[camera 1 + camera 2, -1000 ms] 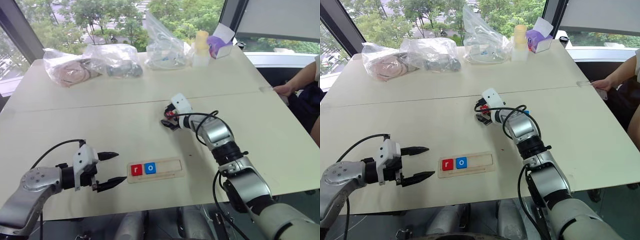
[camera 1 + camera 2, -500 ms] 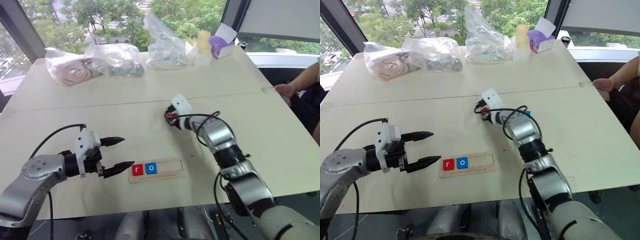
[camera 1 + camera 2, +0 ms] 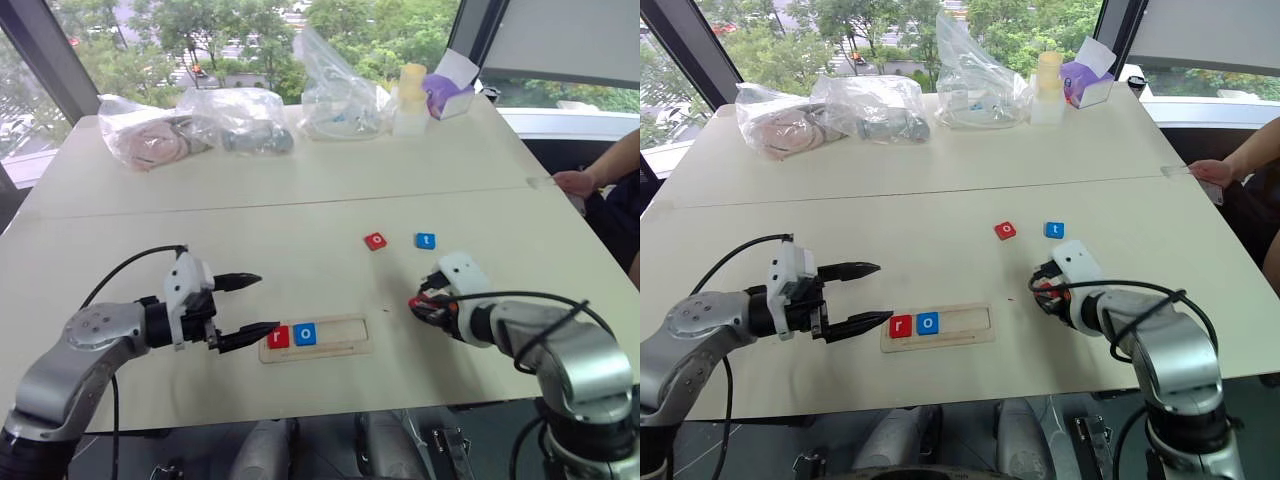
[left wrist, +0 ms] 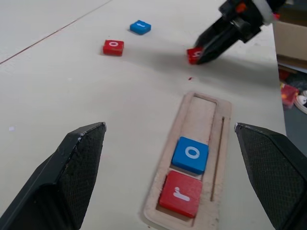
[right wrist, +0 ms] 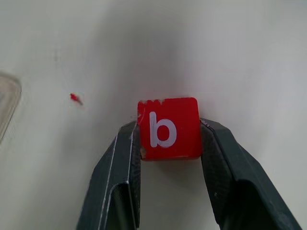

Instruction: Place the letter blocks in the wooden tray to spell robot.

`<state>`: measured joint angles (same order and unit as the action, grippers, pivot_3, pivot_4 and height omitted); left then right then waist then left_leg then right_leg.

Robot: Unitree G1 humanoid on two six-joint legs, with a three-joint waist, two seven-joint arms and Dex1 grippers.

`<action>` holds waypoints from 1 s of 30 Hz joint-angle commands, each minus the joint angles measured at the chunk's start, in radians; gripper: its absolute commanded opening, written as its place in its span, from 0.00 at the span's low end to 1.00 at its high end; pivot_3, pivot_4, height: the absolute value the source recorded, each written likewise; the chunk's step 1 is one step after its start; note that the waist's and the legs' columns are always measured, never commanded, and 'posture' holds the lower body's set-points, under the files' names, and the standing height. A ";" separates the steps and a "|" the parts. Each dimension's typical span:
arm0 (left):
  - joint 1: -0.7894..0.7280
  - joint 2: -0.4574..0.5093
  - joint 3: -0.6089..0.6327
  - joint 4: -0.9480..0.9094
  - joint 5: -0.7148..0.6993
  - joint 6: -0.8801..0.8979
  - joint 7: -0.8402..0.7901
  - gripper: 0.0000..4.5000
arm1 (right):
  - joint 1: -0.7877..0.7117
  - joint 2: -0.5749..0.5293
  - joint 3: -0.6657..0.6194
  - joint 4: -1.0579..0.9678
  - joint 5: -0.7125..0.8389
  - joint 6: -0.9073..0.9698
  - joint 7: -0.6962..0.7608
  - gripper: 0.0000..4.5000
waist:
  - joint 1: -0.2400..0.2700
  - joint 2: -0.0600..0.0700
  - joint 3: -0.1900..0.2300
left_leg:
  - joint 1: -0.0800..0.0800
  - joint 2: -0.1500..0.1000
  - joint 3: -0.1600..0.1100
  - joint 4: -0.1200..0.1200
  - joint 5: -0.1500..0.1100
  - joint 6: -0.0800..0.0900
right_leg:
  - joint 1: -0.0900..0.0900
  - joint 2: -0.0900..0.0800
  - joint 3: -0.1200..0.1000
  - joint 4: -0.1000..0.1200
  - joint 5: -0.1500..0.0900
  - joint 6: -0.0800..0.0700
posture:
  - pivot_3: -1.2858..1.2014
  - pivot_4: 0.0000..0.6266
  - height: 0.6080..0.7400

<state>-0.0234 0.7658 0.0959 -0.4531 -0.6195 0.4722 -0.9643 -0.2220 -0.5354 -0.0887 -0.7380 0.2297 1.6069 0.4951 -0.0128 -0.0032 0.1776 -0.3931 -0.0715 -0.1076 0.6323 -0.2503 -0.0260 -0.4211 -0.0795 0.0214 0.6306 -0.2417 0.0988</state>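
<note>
The wooden tray [image 3: 345, 347] lies near the table's front edge with a red r block [image 3: 278, 337] and a blue o block [image 3: 305, 334] in its left end. My left gripper [image 3: 266, 304] is open just left of the tray, its lower fingertip near the r. A red o block [image 3: 375, 240] and a blue t block [image 3: 425, 240] lie loose farther back on the table. To the right of the tray, my right gripper [image 3: 418, 304] is shut on a red b block [image 5: 169, 128], just above the tabletop.
Plastic bags [image 3: 190, 125] [image 3: 335, 90], a pale bottle [image 3: 405, 95] and a purple box [image 3: 447, 88] line the table's far edge. A person's hand [image 3: 575, 180] rests at the right edge. A seam [image 3: 200, 212] crosses the tabletop.
My right gripper has shut on the red b block and pulled back toward the front right, uncovering the red o and blue t. The left gripper has edged right toward the tray.
</note>
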 commanded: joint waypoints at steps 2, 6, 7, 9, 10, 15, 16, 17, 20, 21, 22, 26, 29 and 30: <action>-0.027 -0.001 -0.011 0.008 0.015 -0.022 -0.019 1.00 | 0.029 0.021 -0.033 -0.043 0.044 0.007 -0.025 0.49 | 0.000 0.000 0.000 | 0.000 0.000 0.000 0.000 0.000 0.000 | 0.000 0.000 0.000 0.000 0.000 0.001 | 0.52 0.24 1.00; -0.042 -0.003 -0.008 0.011 0.016 -0.014 -0.018 1.00 | 0.027 -0.095 -0.001 -0.052 0.096 -0.072 0.044 0.92 | 0.001 0.000 0.000 | 0.000 0.000 0.000 0.000 0.000 0.000 | 0.000 0.000 0.000 -0.001 0.001 0.002 | 0.52 0.24 1.00; -0.043 -0.002 -0.007 0.010 0.017 -0.013 -0.019 1.00 | 0.026 -0.163 0.014 -0.040 0.113 -0.141 0.097 0.98 | 0.001 0.000 0.000 | 0.000 0.000 0.000 0.000 0.000 0.000 | 0.001 -0.001 0.000 -0.001 0.000 0.002 | 0.52 0.24 1.00; -0.041 -0.003 -0.008 0.008 0.020 -0.013 -0.017 1.00 | 0.022 -0.290 0.025 0.028 0.128 -0.340 0.239 0.98 | 0.002 0.000 0.001 | 0.000 -0.001 0.000 0.001 0.000 0.000 | 0.001 -0.001 0.000 -0.001 -0.001 0.001 | 0.52 0.24 1.00; -0.041 -0.004 -0.008 0.006 0.021 -0.013 -0.016 1.00 | 0.018 -0.336 0.027 0.080 0.131 -0.437 0.302 0.98 | 0.001 -0.001 0.001 | 0.000 -0.001 0.001 0.000 0.000 0.000 | 0.001 -0.001 0.000 -0.002 -0.001 0.001 | 0.52 0.24 1.00; -0.038 -0.008 -0.007 -0.007 0.025 -0.013 -0.003 1.00 | -0.023 -0.484 0.111 0.444 0.025 -1.083 0.617 0.98 | -0.003 -0.005 0.004 | 0.003 0.000 0.000 0.000 0.000 0.000 | 0.006 0.000 -0.003 -0.004 -0.001 0.003 | 0.52 0.24 1.00; -0.035 -0.008 -0.004 -0.012 0.023 -0.011 0.001 1.00 | -0.051 -0.492 0.140 0.520 0.004 -1.193 0.676 0.98 | -0.005 -0.005 0.004 | 0.003 0.000 0.001 0.000 0.000 0.001 | 0.007 0.000 -0.002 -0.003 -0.001 0.004 | 0.52 0.24 1.00; -0.035 -0.007 -0.003 -0.014 0.022 -0.009 0.004 1.00 | -0.072 -0.493 0.159 0.574 -0.008 -1.266 0.713 0.98 | -0.006 -0.005 0.004 | 0.003 0.000 0.001 0.000 0.000 0.001 | 0.007 -0.001 -0.002 -0.003 0.000 0.005 | 0.52 0.24 1.00; -0.020 -0.006 0.010 -0.032 0.017 -0.004 0.022 1.00 | -0.168 -0.474 0.240 0.764 -0.092 -1.475 0.790 0.98 | -0.005 -0.006 0.006 | 0.003 0.000 0.001 0.000 0.000 0.000 | 0.007 -0.001 -0.002 -0.003 0.000 0.005 | 0.52 0.24 1.00; -0.018 -0.006 0.013 -0.035 0.014 -0.002 0.027 1.00 | -0.191 -0.468 0.257 0.809 -0.110 -1.519 0.810 0.98 | -0.004 -0.006 0.006 | 0.003 0.000 0.001 0.000 0.000 0.000 | 0.006 -0.001 -0.002 -0.003 0.000 0.005 | 0.52 0.24 1.00; -0.009 -0.006 0.017 -0.044 0.012 -0.001 0.032 1.00 | -0.219 -0.458 0.277 0.865 -0.138 -1.568 0.814 0.98 | -0.002 -0.006 0.006 | 0.003 0.000 0.000 0.000 0.000 0.000 | 0.006 -0.001 -0.002 -0.003 0.000 0.005 | 0.52 0.24 1.00; 0.022 -0.006 0.032 -0.071 0.009 0.003 0.051 1.00 | -0.295 -0.413 0.336 1.030 -0.197 -1.707 0.856 0.98 | -0.002 -0.006 0.006 | 0.003 0.000 0.000 0.000 0.000 0.000 | 0.006 -0.001 -0.001 -0.003 0.000 0.004 | 0.52 0.24 1.00; 0.029 -0.005 0.041 -0.075 0.006 0.005 0.062 1.00 | -0.310 -0.391 0.351 1.081 -0.211 -1.768 0.882 0.98 | 0.000 -0.007 0.006 | 0.004 0.000 0.000 0.000 0.000 0.000 | 0.007 -0.002 -0.001 -0.003 0.000 0.003 | 0.52 0.24 1.00; 0.030 -0.005 0.043 -0.075 0.007 0.004 0.066 1.00 | -0.315 -0.381 0.351 1.094 -0.207 -1.774 0.891 0.98 | 0.000 -0.007 0.006 | 0.005 0.000 -0.001 0.000 0.000 0.000 | 0.008 -0.002 -0.001 -0.003 -0.001 0.002 | 0.52 0.24 1.00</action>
<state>0.0073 0.7585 0.1069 -0.4951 -0.6004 0.4778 -0.9069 -0.5452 -0.9333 0.2343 0.3298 0.0493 -0.1461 1.3745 -0.0129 -0.0103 0.1835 -0.3874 -0.0717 -0.1083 0.6328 -0.2507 -0.0258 -0.4119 -0.0811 0.0199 0.6272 -0.2429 0.1003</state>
